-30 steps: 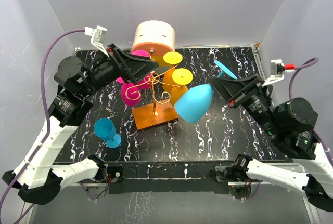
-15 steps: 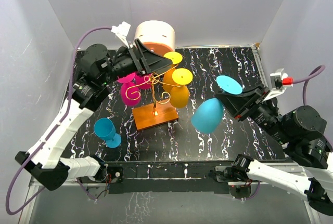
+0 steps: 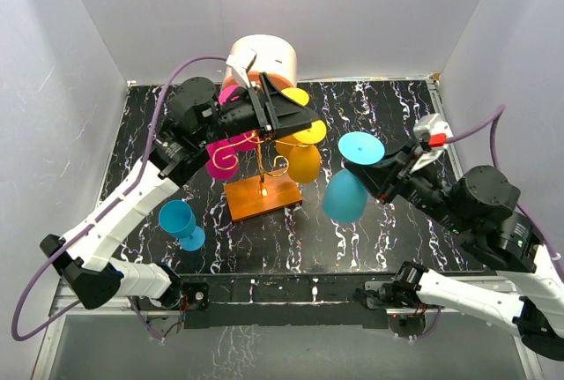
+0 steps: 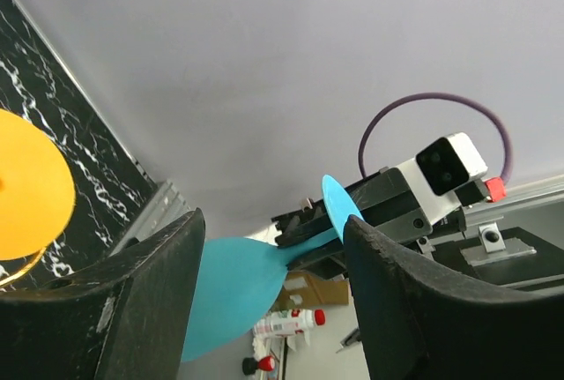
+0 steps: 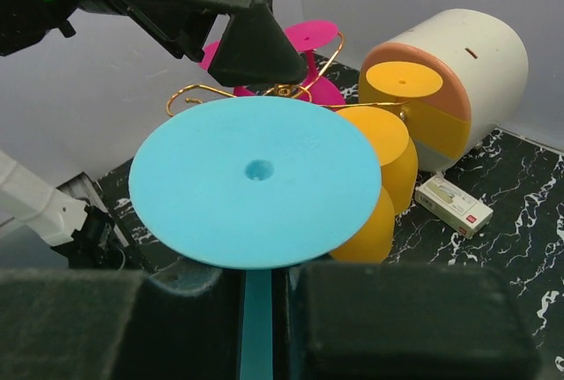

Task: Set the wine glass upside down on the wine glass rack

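- The right pincer (image 3: 377, 179), pinching the stem of the blue wine glass (image 3: 344, 197), now holds it bowl down and foot up in the air to the right of the rack (image 3: 264, 199). A second ago the glass lay tilted.
- The left pincer (image 3: 295, 120), spread and empty though narrowing, has swung from the left side to above the rack's top, over the orange glasses (image 3: 304, 164).
- Judgement: the glass is turned over but not yet hung, and the left arm crowds the approach.
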{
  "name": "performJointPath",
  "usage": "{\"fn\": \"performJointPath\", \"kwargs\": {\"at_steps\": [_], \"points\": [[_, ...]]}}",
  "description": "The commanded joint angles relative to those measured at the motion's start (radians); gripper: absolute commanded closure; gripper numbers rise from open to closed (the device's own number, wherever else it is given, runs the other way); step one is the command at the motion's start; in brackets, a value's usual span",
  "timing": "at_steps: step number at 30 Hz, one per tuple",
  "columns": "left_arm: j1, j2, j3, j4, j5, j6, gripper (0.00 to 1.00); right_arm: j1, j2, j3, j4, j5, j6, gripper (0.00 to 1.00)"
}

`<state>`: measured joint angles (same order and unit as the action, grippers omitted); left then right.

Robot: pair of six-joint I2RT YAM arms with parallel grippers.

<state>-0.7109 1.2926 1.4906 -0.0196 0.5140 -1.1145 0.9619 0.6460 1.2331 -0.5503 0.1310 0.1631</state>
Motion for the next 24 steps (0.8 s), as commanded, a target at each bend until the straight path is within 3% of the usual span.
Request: {"fn": "performJointPath", "kwargs": {"at_steps": [1, 11, 17, 24], "points": [[-0.051, 0.005, 0.024, -0.01, -0.029, -0.035, 0.38, 0.0, 0.028, 0.007, 0.086, -0.046, -0.09, 1.0], [-0.054, -0.032, 0.036, -0.036, 0.033, -0.135, 0.36, 0.0, 0.088, 0.018, 0.147, -0.078, -0.198, 1.0], [-0.053, -0.047, 0.033, -0.098, 0.055, -0.153, 0.48, 0.0, 0.134, 0.029, 0.168, -0.079, -0.238, 1.0], [-0.053, -0.083, 0.005, -0.14, 0.072, -0.187, 0.54, 0.0, 0.181, 0.051, 0.196, -0.105, -0.257, 1.0]]}}
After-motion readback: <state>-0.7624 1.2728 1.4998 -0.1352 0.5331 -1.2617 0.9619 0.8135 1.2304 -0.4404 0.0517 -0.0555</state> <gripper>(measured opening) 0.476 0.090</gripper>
